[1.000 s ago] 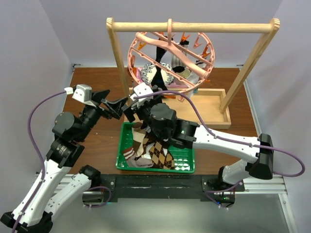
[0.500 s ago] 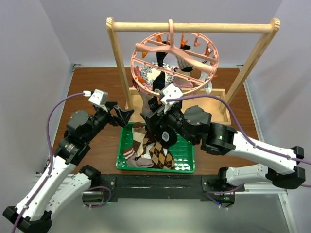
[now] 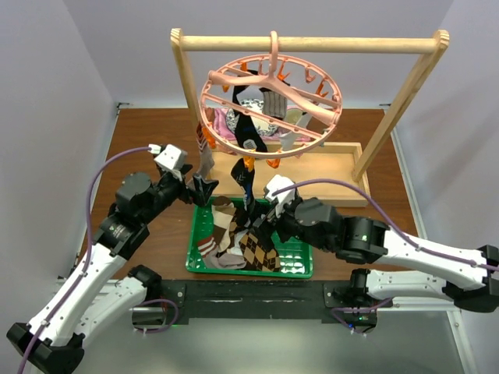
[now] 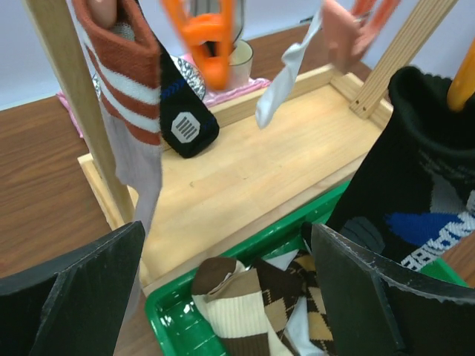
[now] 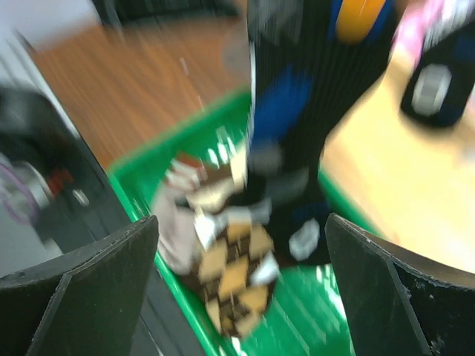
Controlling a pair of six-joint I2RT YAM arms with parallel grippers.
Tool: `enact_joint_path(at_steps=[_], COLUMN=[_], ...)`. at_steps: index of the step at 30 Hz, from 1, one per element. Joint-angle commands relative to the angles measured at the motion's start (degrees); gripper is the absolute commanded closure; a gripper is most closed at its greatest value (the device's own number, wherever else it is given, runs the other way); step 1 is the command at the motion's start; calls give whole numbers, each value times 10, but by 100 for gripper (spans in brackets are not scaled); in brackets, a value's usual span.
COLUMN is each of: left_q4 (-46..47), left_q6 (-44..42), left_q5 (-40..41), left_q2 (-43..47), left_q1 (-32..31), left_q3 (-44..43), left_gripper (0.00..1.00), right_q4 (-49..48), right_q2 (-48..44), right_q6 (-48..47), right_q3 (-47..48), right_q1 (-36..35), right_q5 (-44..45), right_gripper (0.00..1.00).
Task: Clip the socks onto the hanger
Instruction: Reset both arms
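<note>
Jaws of the left gripper (image 3: 203, 188) wide apart, holding nothing, over the back left corner of the green plastic tray (image 3: 295, 269). Jaws of the right gripper (image 3: 260, 224) also spread, empty, above the tray's middle; right wrist view is blurred. Pile of brown striped and argyle fabric socks (image 3: 238, 243) lies in the tray. Behind and above the tray, the large round pink plastic hanger (image 3: 269, 86) hangs by its hook from the light wooden frame rack (image 3: 312, 44). A brown white-striped sock (image 4: 122, 81) and a black patterned sock (image 4: 419, 148) dangle from its orange clips (image 4: 211, 44). Tray sits on the brown wooden counter (image 3: 148, 136).
</note>
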State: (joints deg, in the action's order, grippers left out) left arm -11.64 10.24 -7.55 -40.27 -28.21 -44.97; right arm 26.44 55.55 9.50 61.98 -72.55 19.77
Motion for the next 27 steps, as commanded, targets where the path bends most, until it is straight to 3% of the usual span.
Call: enact_joint_path(at_steps=[1,4,7,14,18,21,22,25,27], left_q4=[-8,-12,-14,-18,-32,-49,-51,-56,-61], left_q6=[-39,-50,-51,-64,-75,-73,-76,-86,-88], left_q5=[-19,-22,-5,-1,15,35,39,39,39], left_q2=[-11,-18,-18,-17,-10,-12,-11,-4,1], left_q1=[-2,-2,-2,-1,-1,-2,-1,-2,-1], left_q3=[-23,-26,-21,-20,-21,-33,-35,-45,-48], left_gripper=[0,0,1,0,0,0,0,0,0], right_q4=[1,-19,-106,-423,-495,-531,-536,-540,-555], right_q2=[-16,-25,-30,85,195,268,293,319,328], right_q6=[58,114,140,69,34,-24,-53,-63,-69], right_q3=[-81,-134,-200,-276,-207,-127,-107,-42,-23], right_q1=[-2,-2,-2,39,122,142,146,179,192], right_q5=[65,83,63,76,35,33,44,46,40], right_gripper=[1,1,1,6,17,30,40,57,59])
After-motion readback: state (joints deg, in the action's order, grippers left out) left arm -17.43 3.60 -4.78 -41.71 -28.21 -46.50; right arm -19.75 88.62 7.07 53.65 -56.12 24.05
